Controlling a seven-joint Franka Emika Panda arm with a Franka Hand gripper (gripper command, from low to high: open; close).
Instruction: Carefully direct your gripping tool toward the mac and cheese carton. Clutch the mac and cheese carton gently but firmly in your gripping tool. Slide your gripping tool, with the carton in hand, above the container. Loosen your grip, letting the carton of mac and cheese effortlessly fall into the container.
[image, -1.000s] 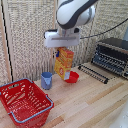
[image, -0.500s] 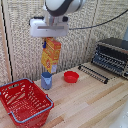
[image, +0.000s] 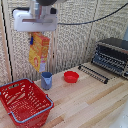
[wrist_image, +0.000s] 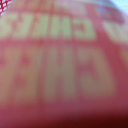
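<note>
Wood table (image: 90, 102) scene: 1 red basket (image: 22, 102) lower left, 1 tool (image: 36, 31) upper left pinching 1 mac and cheese carton (image: 39, 50) midair, just below it. 1 blue cup (image: 46, 80), 1 red bowl (image: 71, 76). Letting go now probably misses the basket and clips the cup.
</note>
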